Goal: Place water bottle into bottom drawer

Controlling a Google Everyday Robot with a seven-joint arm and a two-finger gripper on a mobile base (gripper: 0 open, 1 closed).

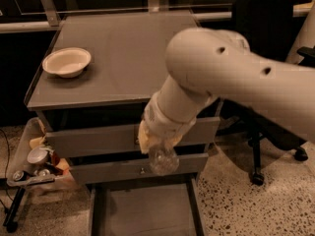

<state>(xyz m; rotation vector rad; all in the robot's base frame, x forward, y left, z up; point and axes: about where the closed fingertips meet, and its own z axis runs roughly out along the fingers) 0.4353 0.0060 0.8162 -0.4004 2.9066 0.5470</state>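
So the big beige arm (231, 77) is reaching down across the front of the grey cabinet (123, 48), and the gripper (156, 149) at the end of it is hanging right in front of the drawer fronts, roughly mid-width. It's clamping onto the water bottle (164, 161), pinching it up near the top, so the clear ribbed body is dangling below the yellowish fingers (143, 137) and tilting a bit toward the right. The bottle is sitting in mid-air, overlapping the lower drawer front (108, 172), just right of that front's little round knob (141, 170) and not touching anything else as far as I can tell. The upper drawer front (93, 140) is sitting closed just above it, partly behind the wrist. The bottom drawer (142, 213) is sticking out wide open at floor level, directly under the bottle, with its flat grey floor and thin side walls showing. Up on the cabinet top a pale bowl (66, 62) is sitting near the left edge, well apart from the arm. Off to the left of the cabinet a pale bin (24, 140) is holding some odds and ends I can't really make out. A black office chair (258, 18) is standing behind the arm on the right, on the speckled floor (236, 210).
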